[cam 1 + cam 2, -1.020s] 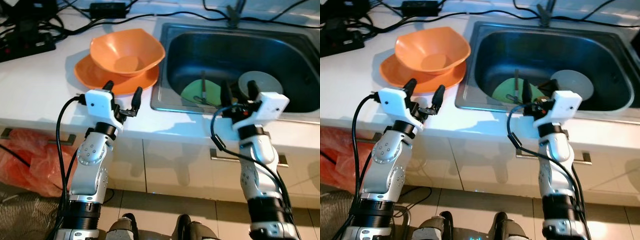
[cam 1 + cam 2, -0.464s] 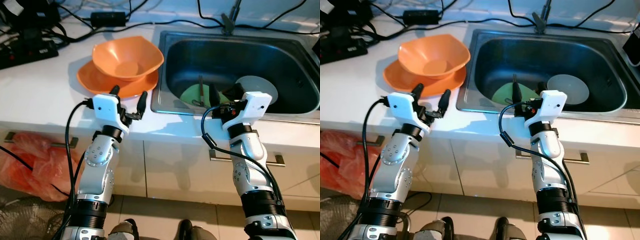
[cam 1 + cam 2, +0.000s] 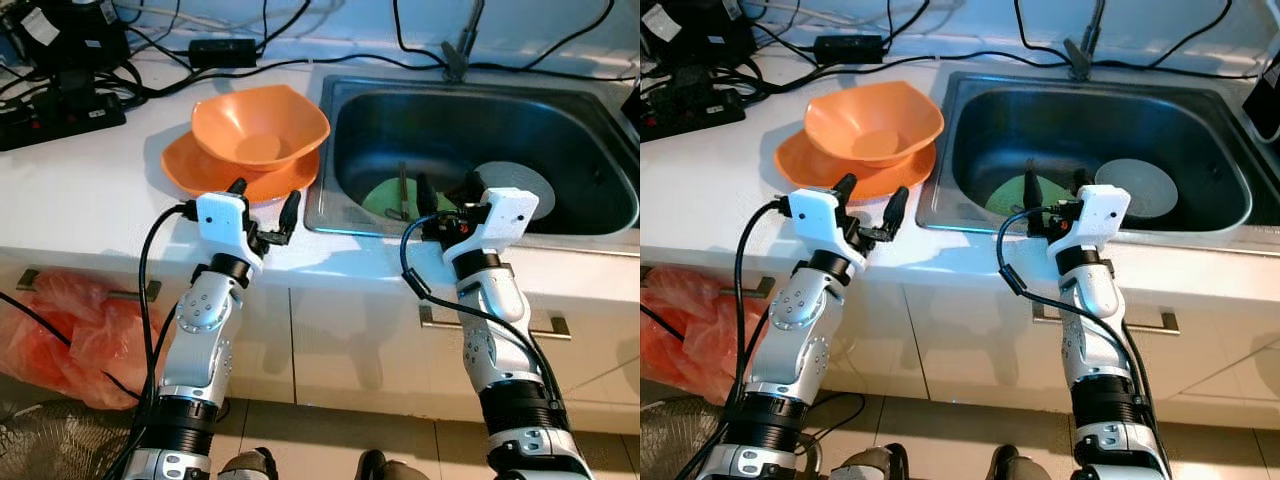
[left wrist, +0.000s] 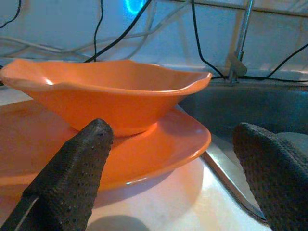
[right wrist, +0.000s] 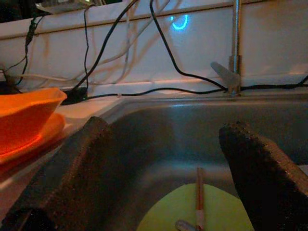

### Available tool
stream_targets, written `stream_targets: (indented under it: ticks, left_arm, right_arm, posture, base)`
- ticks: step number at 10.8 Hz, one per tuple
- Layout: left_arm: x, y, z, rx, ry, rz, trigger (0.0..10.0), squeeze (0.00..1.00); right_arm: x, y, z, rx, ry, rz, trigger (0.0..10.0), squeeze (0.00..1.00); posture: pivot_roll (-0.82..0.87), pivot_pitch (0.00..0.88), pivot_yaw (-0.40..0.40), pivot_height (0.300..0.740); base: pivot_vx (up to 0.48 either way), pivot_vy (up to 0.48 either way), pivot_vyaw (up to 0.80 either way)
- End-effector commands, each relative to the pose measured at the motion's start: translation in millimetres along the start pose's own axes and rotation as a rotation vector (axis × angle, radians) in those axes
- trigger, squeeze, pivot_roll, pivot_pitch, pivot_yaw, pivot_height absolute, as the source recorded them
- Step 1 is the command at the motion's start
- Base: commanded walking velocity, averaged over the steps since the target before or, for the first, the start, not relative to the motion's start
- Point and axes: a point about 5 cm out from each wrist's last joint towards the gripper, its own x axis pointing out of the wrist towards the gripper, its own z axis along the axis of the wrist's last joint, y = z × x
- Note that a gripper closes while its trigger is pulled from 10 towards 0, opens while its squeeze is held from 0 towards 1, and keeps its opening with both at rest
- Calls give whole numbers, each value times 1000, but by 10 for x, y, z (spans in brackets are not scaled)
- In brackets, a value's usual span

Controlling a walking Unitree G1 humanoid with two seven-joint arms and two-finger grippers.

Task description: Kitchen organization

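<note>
where the white bench (image 3: 90, 190) meets the steel sink (image 3: 350, 120), the left gripper (image 3: 263, 200) hovers with its fingers (image 4: 72, 178) spread apart, empty, just short of the orange plate (image 3: 190, 170) that carries an orange bowl (image 3: 260, 125). the right gripper (image 3: 446, 188) hangs over the sink's front edge, fingers (image 5: 72, 173) also apart and empty, above a green plate (image 3: 385, 195) with a utensil (image 3: 403, 185) on it, beside a grey dish (image 3: 525, 178).

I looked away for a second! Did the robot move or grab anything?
Nothing grabbed. The view shifted, so the robot itself moved. The left gripper stays open by the orange bowl and plate; the right gripper stays open over the sink. Dishes unmoved.
</note>
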Motion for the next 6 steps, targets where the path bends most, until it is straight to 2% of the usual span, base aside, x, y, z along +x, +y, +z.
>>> stream_targets:
  ticks: [1, 3, 6]
  left_arm:
    - [-15, -6, -13, 11, 4, -1, 10000, 0]
    - [-35, 51, 2, 21, 2, 28, 10000, 0]
    - [-32, 13, 28, 30, 9, -3, 10000, 0]
  right_arm:
    - [31, 21, 14, 4, -4, 11, 10000, 0]
    - [19, 18, -9, 8, 4, -2, 10000, 0]
    - [-25, 30, -28, 13, 9, -16, 10000, 0]
  posture:
    - [178, 89, -2, 740]
    - [183, 134, 0, 740]
    - [172, 161, 18, 740]
  base:
    - [0, 0, 0]
    - [0, 0, 0]
    - [0, 0, 0]
